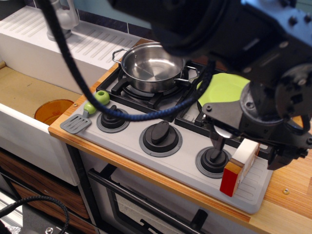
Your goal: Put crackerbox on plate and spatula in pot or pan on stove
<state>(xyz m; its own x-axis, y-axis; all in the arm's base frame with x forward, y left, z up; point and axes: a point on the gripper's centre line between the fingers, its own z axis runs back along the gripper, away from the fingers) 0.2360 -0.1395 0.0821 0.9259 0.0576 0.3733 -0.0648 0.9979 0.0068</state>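
Observation:
The crackerbox (242,165) stands tilted at the front right of the grey stove (170,163), next to the right knob. My gripper (248,152) is open and low over it, one finger (217,146) to its left above the right knob and the other to its right; its upper end is hidden by the gripper. The lime-green plate (222,88) lies on the right burner, partly covered by my arm. The steel pot (152,66) sits empty on the left burner. The spatula (87,115) lies at the stove's front left corner.
An orange round disc (52,111) lies in the sink basin at the left. A grey faucet (62,19) stands at the back left. A black cable (73,73) hangs across the view. The wooden counter (292,185) runs along the right.

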